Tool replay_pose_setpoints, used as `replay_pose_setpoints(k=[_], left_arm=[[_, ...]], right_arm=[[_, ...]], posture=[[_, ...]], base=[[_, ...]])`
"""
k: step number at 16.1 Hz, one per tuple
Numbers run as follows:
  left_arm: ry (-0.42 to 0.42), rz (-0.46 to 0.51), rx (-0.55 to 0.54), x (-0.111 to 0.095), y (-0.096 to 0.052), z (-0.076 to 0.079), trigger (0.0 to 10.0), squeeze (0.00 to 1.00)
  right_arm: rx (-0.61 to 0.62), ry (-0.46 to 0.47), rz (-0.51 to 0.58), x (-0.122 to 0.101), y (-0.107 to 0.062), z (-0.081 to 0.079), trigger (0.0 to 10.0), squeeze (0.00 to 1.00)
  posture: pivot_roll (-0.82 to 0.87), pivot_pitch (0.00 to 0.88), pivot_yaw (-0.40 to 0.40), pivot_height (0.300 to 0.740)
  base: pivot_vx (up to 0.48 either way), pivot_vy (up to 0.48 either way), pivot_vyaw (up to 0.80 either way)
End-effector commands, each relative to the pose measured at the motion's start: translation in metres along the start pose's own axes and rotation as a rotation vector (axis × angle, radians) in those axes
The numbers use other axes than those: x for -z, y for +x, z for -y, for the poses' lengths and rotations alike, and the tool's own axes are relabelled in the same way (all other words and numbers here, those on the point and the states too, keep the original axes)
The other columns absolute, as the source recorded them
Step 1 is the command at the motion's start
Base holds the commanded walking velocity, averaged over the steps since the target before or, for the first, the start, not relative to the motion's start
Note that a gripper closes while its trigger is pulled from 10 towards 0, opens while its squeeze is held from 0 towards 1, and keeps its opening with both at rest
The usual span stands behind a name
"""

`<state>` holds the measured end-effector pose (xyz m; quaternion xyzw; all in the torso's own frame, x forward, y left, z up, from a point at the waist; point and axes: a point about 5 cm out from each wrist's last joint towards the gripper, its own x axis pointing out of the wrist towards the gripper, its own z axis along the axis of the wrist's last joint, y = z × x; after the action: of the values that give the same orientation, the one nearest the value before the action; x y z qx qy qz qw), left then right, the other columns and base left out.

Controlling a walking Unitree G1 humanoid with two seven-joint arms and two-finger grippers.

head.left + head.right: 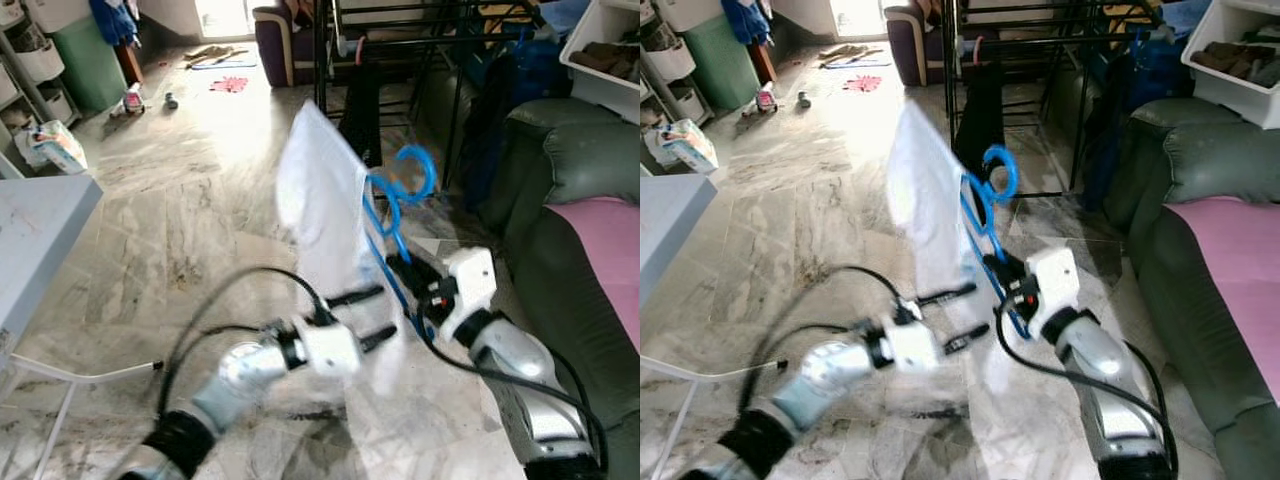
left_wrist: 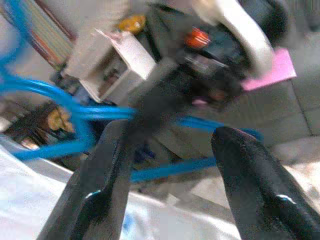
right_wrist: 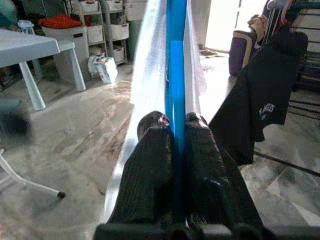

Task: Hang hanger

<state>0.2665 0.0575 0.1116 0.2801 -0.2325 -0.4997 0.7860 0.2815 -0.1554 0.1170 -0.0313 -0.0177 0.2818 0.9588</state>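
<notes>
A blue plastic hanger (image 1: 392, 215) carries a white garment (image 1: 325, 225) that hangs down in front of me. My right gripper (image 1: 408, 272) is shut on the hanger's upper arm, and its fingers (image 3: 155, 170) pinch the blue bar (image 3: 176, 75). My left gripper (image 1: 372, 316) stands open with its two fingers against the garment's lower part, just left of the hanger. From the left wrist, its fingers (image 2: 100, 190) point at the blue hanger (image 2: 100, 112) and the right gripper's housing. A black drying rack (image 1: 400, 50) with a dark garment (image 1: 358, 100) stands ahead.
A dark green sofa (image 1: 570, 230) with a pink cover lies on the right. A grey table (image 1: 40, 230) stands at the left. Shelves with bins and loose items on the marble floor (image 1: 180, 200) lie farther back. A white bin (image 1: 610, 50) sits above the sofa.
</notes>
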Motion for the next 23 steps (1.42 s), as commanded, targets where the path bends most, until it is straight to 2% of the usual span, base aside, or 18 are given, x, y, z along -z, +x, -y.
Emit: replay_pose_setpoints(k=[1, 2, 3, 4, 6, 8, 9, 11, 13, 16, 18, 19, 20, 21, 23], left_arm=[[0.005, -0.002, -0.008, -0.002, -0.006, -0.006, 10.0, 1.00], [0.023, -0.002, -0.018, -0.003, -0.010, -0.013, 10.0, 1.00], [0.058, -0.014, -0.033, -0.004, -0.023, -0.028, 10.0, 1.00], [0.064, -0.023, -0.035, -0.005, -0.027, -0.033, 10.0, 1.00], [0.106, -0.107, -0.017, 0.006, -0.046, -0.047, 10.0, 1.00], [0.142, -0.160, 0.000, 0.013, -0.053, -0.057, 10.0, 1.00], [0.198, -0.190, 0.030, 0.016, -0.054, -0.066, 10.0, 1.00], [0.270, -0.202, 0.083, 0.016, -0.051, -0.073, 10.0, 1.00], [0.311, -0.215, 0.191, 0.018, -0.045, -0.076, 10.0, 1.00], [0.357, -0.217, 0.262, 0.020, -0.037, -0.080, 10.0, 1.00], [0.393, -0.253, 0.315, 0.025, -0.031, -0.083, 10.0, 1.00], [0.403, -0.265, 0.339, 0.027, -0.030, -0.084, 10.0, 0.95], [0.411, -0.280, 0.347, 0.029, -0.027, -0.086, 10.0, 0.27], [0.417, -0.287, 0.348, 0.030, -0.025, -0.088, 10.0, 0.21], [0.439, -0.298, 0.345, 0.031, -0.022, -0.092, 10.0, 0.21]], right_arm=[[-0.004, -0.016, 0.063, -0.009, 0.001, 0.001, 10.0, 0.00], [-0.009, -0.028, 0.051, -0.007, -0.002, 0.002, 10.0, 0.00], [-0.022, -0.058, 0.025, -0.001, -0.009, 0.004, 10.0, 0.00], [-0.028, -0.067, 0.019, 0.001, -0.011, 0.005, 10.0, 0.00], [-0.058, -0.117, -0.027, 0.007, -0.023, 0.012, 10.0, 0.00], [-0.084, -0.152, -0.058, 0.009, -0.033, 0.020, 10.0, 0.00], [-0.113, -0.169, -0.077, 0.009, -0.042, 0.026, 10.0, 0.00], [-0.179, -0.170, -0.108, 0.010, -0.049, 0.027, 10.0, 0.00], [-0.267, -0.185, -0.162, 0.011, -0.060, 0.026, 10.0, 0.00], [-0.250, -0.262, -0.175, 0.011, -0.064, 0.033, 10.0, 0.00], [-0.236, -0.309, -0.166, 0.007, -0.063, 0.035, 10.0, 0.00], [-0.247, -0.322, -0.168, 0.006, -0.063, 0.034, 10.0, 0.00], [-0.280, -0.351, -0.182, 0.006, -0.063, 0.031, 10.0, 0.00], [-0.297, -0.360, -0.188, 0.007, -0.064, 0.029, 10.0, 0.00], [-0.305, -0.366, -0.189, 0.008, -0.064, 0.027, 10.0, 0.00]], posture=[[-0.01, 0.041, 0.013, 0.740], [-0.01, 0.042, 0.016, 0.740], [-0.01, 0.040, 0.021, 0.740], [0.00, 0.040, 0.023, 0.740], [0.00, 0.044, 0.032, 0.740], [-0.01, 0.045, 0.035, 0.740], [-0.01, 0.046, 0.037, 0.740], [-0.01, 0.047, 0.043, 0.740], [-0.01, 0.050, 0.050, 0.740], [-0.02, 0.048, 0.080, 0.740], [-0.02, 0.048, 0.098, 0.740], [-0.02, 0.048, 0.103, 0.740], [-0.02, 0.046, 0.109, 0.740], [-0.03, 0.046, 0.114, 0.740], [-0.03, 0.045, 0.118, 0.740]], base=[[0.000, 0.000, 0.00], [0.000, 0.000, 0.00], [0.000, 0.000, 0.00], [0.000, 0.000, 0.00], [0.000, 0.000, 0.00], [0.000, 0.000, 0.00], [0.000, 0.000, 0.00], [0.000, 0.000, 0.00], [0.000, 0.000, 0.00], [0.000, 0.000, 0.00], [0.000, 0.000, 0.00], [0.000, 0.000, 0.00], [0.000, 0.000, 0.00], [0.000, 0.000, 0.00], [0.000, 0.000, 0.00]])
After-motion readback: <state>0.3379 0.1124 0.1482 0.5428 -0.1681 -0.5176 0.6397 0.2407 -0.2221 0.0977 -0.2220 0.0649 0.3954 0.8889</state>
